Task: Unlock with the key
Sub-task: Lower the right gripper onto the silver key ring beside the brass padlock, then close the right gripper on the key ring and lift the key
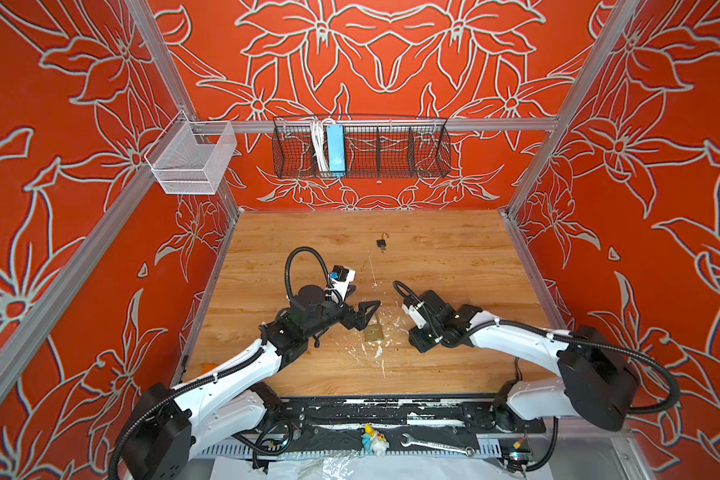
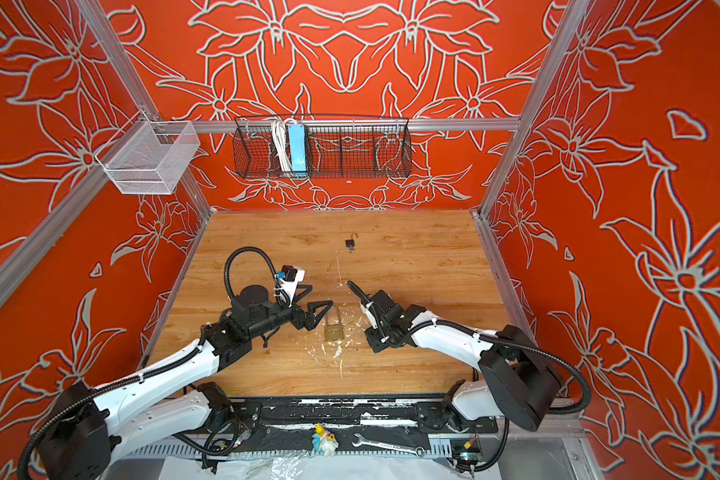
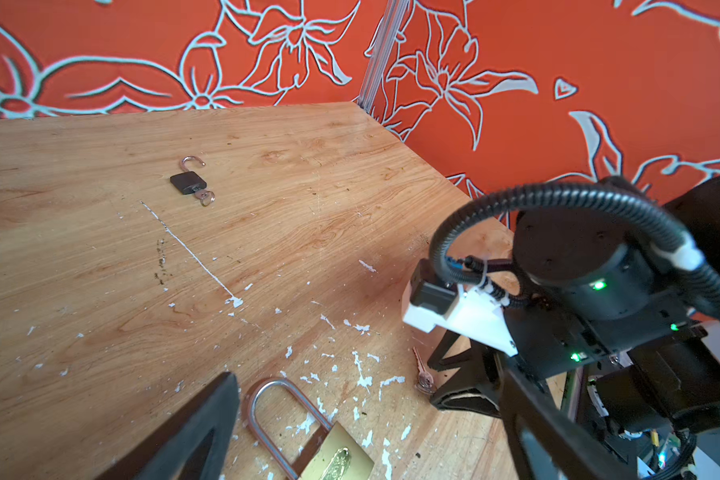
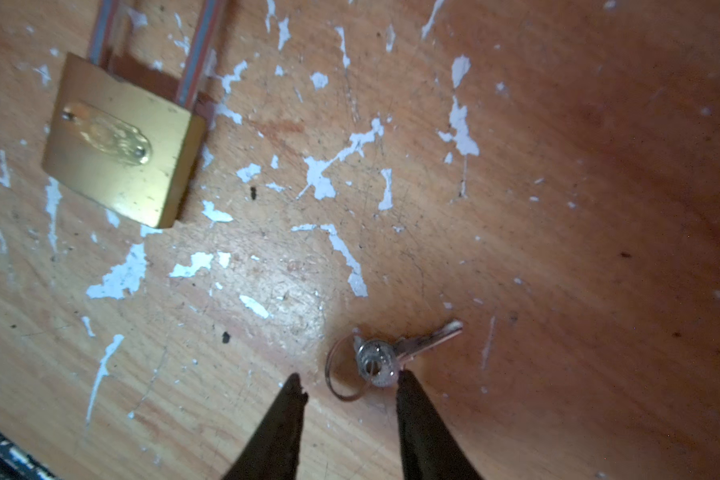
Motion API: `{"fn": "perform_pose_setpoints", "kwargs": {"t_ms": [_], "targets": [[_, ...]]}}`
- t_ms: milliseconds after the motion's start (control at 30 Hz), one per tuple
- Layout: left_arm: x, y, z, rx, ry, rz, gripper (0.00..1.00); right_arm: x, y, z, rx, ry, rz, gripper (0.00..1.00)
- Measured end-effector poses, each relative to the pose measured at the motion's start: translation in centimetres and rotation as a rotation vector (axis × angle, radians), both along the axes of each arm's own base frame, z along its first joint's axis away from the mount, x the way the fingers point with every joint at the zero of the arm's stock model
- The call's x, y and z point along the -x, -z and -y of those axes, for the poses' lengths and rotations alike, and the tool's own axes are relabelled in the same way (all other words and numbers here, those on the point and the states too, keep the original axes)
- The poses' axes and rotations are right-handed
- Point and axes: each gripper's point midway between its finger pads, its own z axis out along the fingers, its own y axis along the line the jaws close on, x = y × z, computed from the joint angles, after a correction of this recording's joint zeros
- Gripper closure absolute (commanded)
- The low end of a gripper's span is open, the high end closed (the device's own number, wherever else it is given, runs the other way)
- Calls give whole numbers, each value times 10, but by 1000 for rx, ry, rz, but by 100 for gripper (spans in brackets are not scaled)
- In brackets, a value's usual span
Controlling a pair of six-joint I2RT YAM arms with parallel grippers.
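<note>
A brass padlock [image 1: 373,335] [image 2: 334,332] with a long steel shackle lies flat on the wooden table [image 1: 454,266], shackle closed. In the left wrist view the padlock [image 3: 336,457] lies between the wide-apart fingers of my left gripper [image 3: 366,374], which stands open and touches nothing. To the right of the padlock [image 4: 121,141] lies a small silver key [image 4: 395,353] on a wire ring. My right gripper [image 4: 352,380] is down over it, jaws apart, with the ring between them. One fingertip [image 4: 406,380] is just above the key's head. The left wrist view shows the key [image 3: 424,376] beside the right gripper [image 3: 441,376].
A small black padlock [image 1: 381,243] [image 3: 190,183] lies farther back, shackle swung open, a key in it. A black wire basket [image 1: 362,147] and a white mesh basket [image 1: 192,160] hang on the walls. A wrench [image 1: 437,444] and a toy figure [image 1: 374,440] lie on the front rail.
</note>
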Motion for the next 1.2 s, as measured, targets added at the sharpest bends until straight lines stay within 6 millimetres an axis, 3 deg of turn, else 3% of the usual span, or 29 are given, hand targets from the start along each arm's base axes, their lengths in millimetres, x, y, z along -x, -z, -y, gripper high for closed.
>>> {"fn": "perform_pose_setpoints", "kwargs": {"t_ms": [367,767,900,1200], "targets": [[2,-9,-4,18,-10,29,3,-3,6,-3,50,-14,24,73],[1,-7,-4,13,-16,26,3,-6,-1,-1,57,-10,56,95],[-1,-7,-6,5,-30,33,3,-7,-20,-8,9,-38,115,99],[0,9,-12,-25,-41,97,1,-16,-89,-16,-124,-42,274,100]]}}
